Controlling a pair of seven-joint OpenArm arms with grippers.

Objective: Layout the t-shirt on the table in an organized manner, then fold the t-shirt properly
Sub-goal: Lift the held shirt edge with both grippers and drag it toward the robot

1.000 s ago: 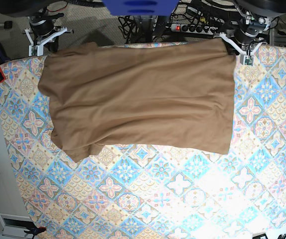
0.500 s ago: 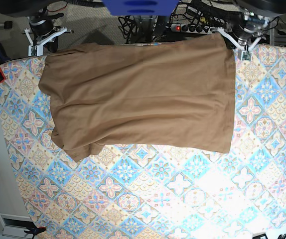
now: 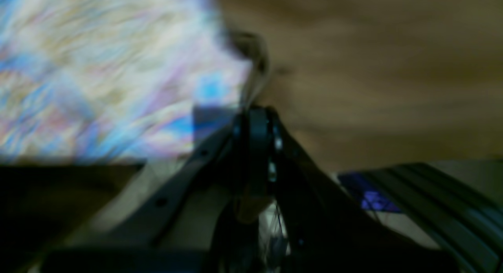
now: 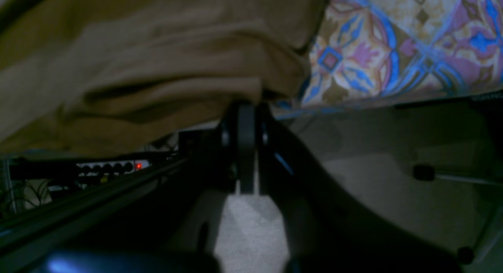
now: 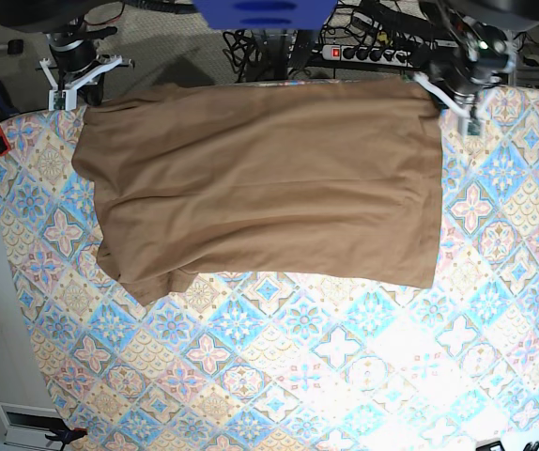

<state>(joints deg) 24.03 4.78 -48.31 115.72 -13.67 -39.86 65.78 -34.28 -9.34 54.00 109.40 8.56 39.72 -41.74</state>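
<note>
Across the far half of the tabletop (image 5: 279, 376) the t-shirt (image 5: 260, 188) lies spread, soft, light, best pinched at hem corners; left gripper (image 5: 446, 92) fingers clamp its far right corner, right gripper (image 4: 245, 108) fingers pinched shut at its far left edge.

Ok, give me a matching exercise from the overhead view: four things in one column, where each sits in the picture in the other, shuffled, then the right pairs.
Things:
1. t-shirt
2. left gripper
3. right gripper
4. power strip

Places:
A. on the floor past the table's far edge
B. shut on the shirt's top right corner
C. spread across the upper half of the patterned cloth
D. at the shirt's top left corner

Pairs: 1-C, 2-B, 3-D, 4-A
</note>
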